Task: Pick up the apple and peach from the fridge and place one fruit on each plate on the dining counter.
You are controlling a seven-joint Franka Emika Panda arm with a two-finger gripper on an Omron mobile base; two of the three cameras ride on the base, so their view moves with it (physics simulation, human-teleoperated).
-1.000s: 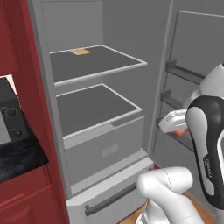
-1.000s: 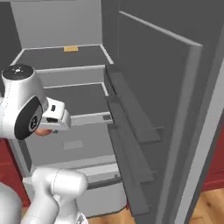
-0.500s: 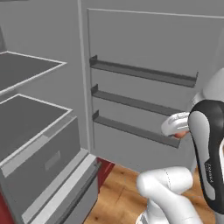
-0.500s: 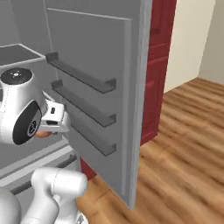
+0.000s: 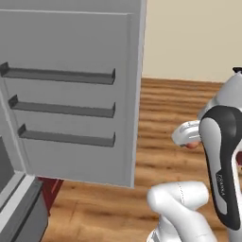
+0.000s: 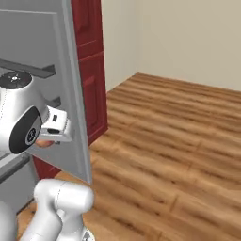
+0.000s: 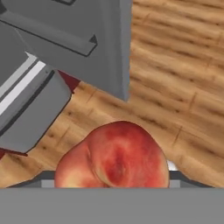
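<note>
Since a second ago, your base views have swung right with the base: the fridge's shelves have left the frame, and you now see wooden floor [image 6: 179, 141] and a cream wall [image 5: 194, 38]. The open fridge door [image 5: 71, 90] fills the upper left of the left base view, its three grey door racks [image 5: 64, 108] facing you. At the lower middle of the hand view, the pincer [image 7: 114, 177] grips the peach [image 7: 114, 159], a red-and-orange fruit. Its fingers show at the left and right of the fruit, pressing its sides. At the left edge of the right base view, the peach shows as a sliver under the hand, near the dark red cabinets [image 6: 89, 70].
</note>
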